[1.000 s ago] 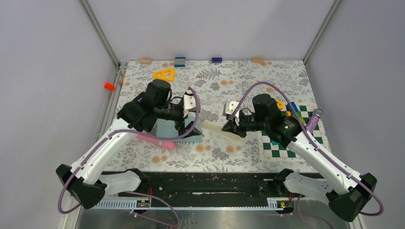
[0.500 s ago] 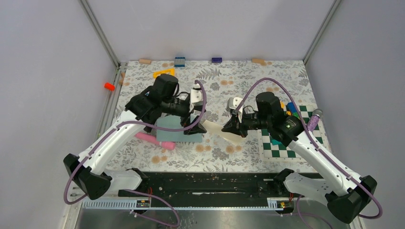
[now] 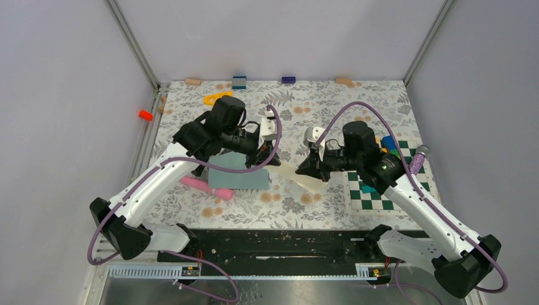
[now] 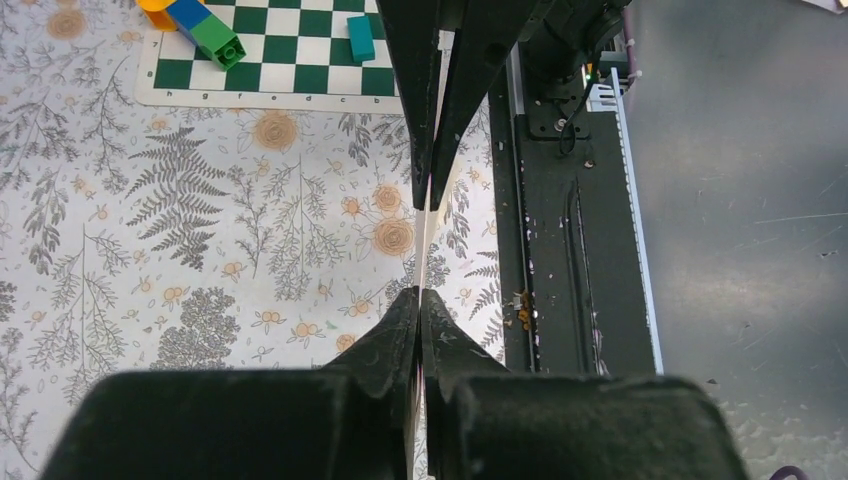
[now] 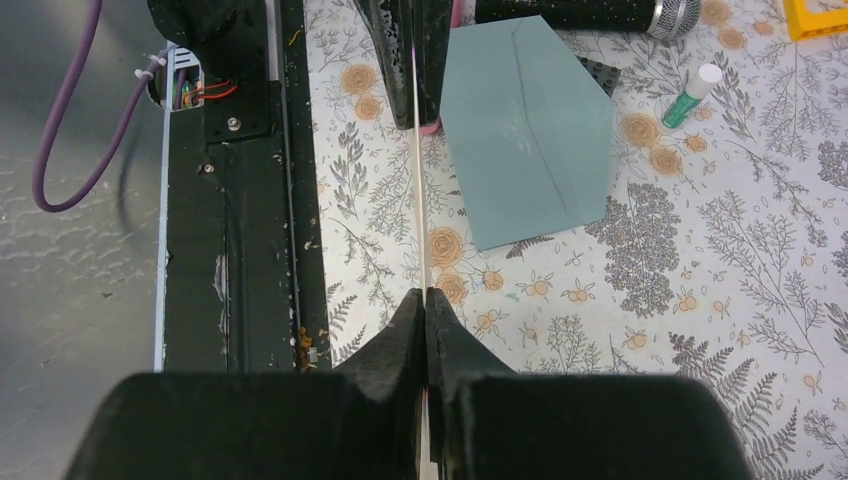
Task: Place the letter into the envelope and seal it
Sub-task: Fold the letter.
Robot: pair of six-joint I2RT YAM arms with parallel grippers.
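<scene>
Envelope (image 3: 236, 178) lies flat on the table (image 3: 305, 101) at left. Left gripper (image 3: 273, 161) and right gripper (image 3: 307, 168) are both clamped on the cream letter (image 3: 297, 176), held on edge just right of it. Insertion looks next: one grip must release and the sheet tip toward the envelope. Only the right wrist view shows the envelope unobstructed.

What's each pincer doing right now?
Left pincer: closed on one end of the thin cream paper letter.
Right pincer: closed on the letter's other end.
</scene>
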